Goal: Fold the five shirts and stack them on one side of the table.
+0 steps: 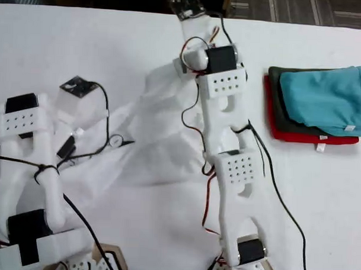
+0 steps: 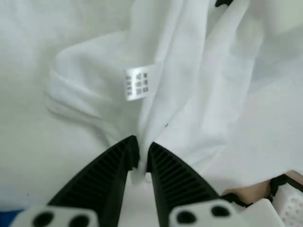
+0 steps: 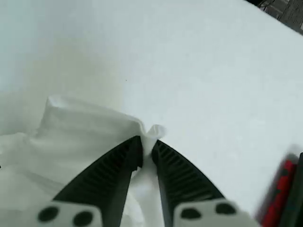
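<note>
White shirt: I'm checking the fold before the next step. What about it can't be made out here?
- High view: the white shirt blends into the white table, and an arm covers part of it, so its outline is unclear.
- Left wrist view: the print on the label is too small to read.
- Wrist views: how much cloth the left gripper and the right gripper each pinch is hidden by their own fingers.

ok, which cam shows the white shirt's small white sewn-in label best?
Left wrist view: the small white label faces the camera, past the left gripper. High view gives the rumpled white shirt; right wrist view, a pinched fold.
</note>
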Robot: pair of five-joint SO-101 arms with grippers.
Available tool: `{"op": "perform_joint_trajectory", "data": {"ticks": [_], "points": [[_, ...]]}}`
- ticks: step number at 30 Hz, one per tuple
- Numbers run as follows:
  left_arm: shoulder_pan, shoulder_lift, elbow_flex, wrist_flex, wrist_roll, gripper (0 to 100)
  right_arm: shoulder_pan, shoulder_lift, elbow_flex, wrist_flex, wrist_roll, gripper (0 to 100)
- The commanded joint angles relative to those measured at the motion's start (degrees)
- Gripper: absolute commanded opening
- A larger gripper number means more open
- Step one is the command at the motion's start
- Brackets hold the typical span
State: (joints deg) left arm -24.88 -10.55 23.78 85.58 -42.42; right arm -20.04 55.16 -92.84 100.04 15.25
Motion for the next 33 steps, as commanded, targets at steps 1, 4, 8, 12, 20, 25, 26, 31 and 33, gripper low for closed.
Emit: {"op": "perform_joint_trajectory", "data": {"ticks": [1, 4, 8, 12, 20, 25, 26, 31, 33], "points": [[0.35, -2.55, -0.66, -0.79, 0.00, 3, -0.75, -5.58, -2.46, 1.27, -0.62, 1.9], [0.44, -2.81, -1.89, -0.70, 0.18, 3, -0.40, -9.01, -2.64, 1.27, -0.35, 1.9], [0.35, -2.90, -8.66, 0.35, 0.44, 3, 0.92, -15.25, -2.64, 1.19, -0.26, 1.9], [1.05, -2.90, -20.26, 4.31, 4.66, 3, 2.15, -20.97, -2.64, 1.19, -0.26, 1.9], [2.90, -2.90, -40.84, 16.18, 5.19, 3, 3.91, -31.34, -2.46, 1.19, -0.18, 1.9], [1.67, -2.99, -46.29, 16.53, 5.45, 3, 4.09, -33.98, -2.64, 0.92, 1.93, 1.9], [1.32, -2.99, -47.60, 16.53, 5.36, 3, 4.09, -34.59, -2.64, 0.92, 2.90, 1.9], [-0.62, -2.99, -54.90, 16.70, 5.36, 3, 4.18, -37.67, -2.64, 0.57, 5.63, 1.9], [-1.76, -4.22, -56.92, 16.70, 5.19, 3, 4.18, -40.04, -2.64, 0.57, 6.15, 1.9]]}}
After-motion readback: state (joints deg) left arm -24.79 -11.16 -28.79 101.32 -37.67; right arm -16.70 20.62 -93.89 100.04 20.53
